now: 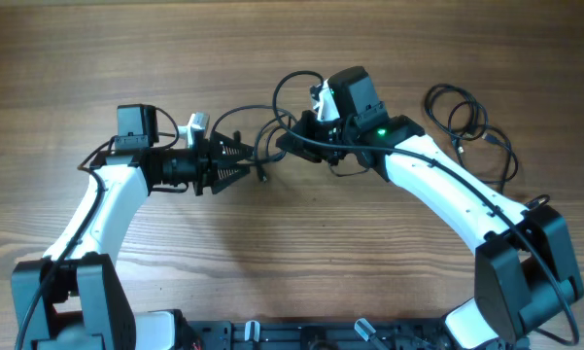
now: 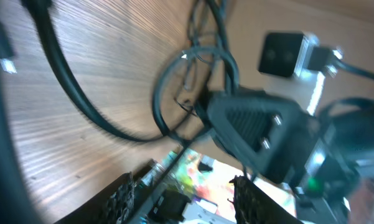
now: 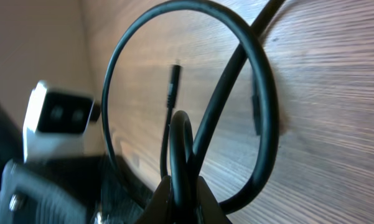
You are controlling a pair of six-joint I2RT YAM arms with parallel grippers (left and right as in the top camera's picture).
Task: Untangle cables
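Observation:
A tangle of thin black cables (image 1: 262,131) lies mid-table between my two grippers, with a loop rising toward the back (image 1: 296,87). My right gripper (image 1: 284,144) reaches in from the right and is shut on a cable strand (image 3: 182,143), which stands pinched between its fingertips (image 3: 199,193). A large cable loop (image 3: 264,93) and a small plug end (image 3: 172,87) lie behind it. My left gripper (image 1: 253,161) points right at the tangle and is open. A cable strand lies between its fingers (image 2: 121,199), and the cable loop (image 2: 165,93) is just ahead of them.
A separate coiled cable (image 1: 476,126) lies on the wooden table at the far right. A small white block (image 1: 196,122) sits beside the left wrist. The right arm's dark gripper body (image 2: 255,130) fills the space ahead of the left fingers.

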